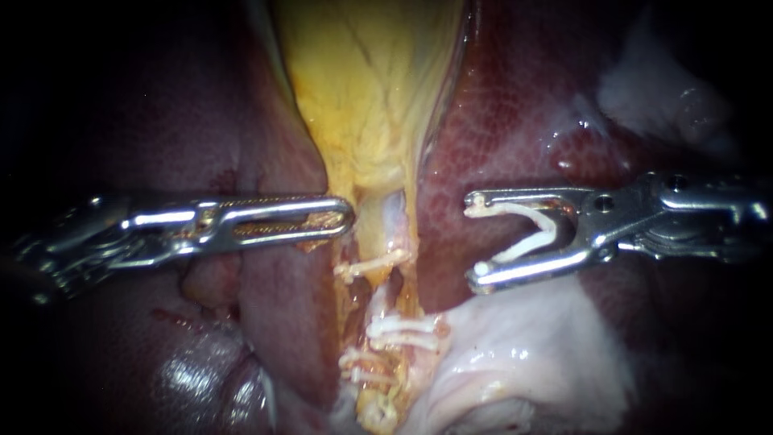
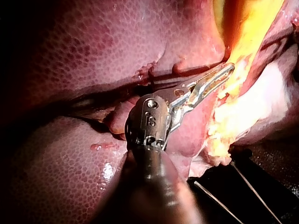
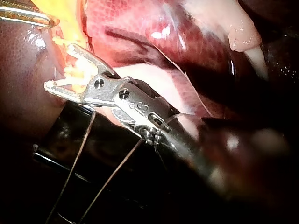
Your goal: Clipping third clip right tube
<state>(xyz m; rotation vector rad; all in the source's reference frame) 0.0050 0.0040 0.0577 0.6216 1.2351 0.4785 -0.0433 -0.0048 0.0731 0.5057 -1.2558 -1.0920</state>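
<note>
The yellow gallbladder (image 1: 370, 89) narrows down into a pale tube (image 1: 393, 225) between dark red liver lobes (image 1: 499, 137). One white clip (image 1: 374, 264) crosses the tube, and four more clips (image 1: 400, 329) sit lower. My right instrument (image 1: 475, 240) stands to the right of the tube and apart from it. Its jaws are spread wide, with an open white clip (image 1: 527, 234) seated between them. My left instrument (image 1: 342, 216) lies level, jaws together, its tip against the tissue edge beside the tube. The right wrist view shows the loaded right instrument (image 3: 60, 66) short of the yellow tissue.
Pale whitish tissue (image 1: 523, 354) bulges below the right instrument. The liver (image 2: 93, 56) fills the ground around the left instrument (image 2: 223, 72). A dark tray edge (image 3: 56, 140) and thin wires (image 3: 79, 154) lie under the right instrument's shaft.
</note>
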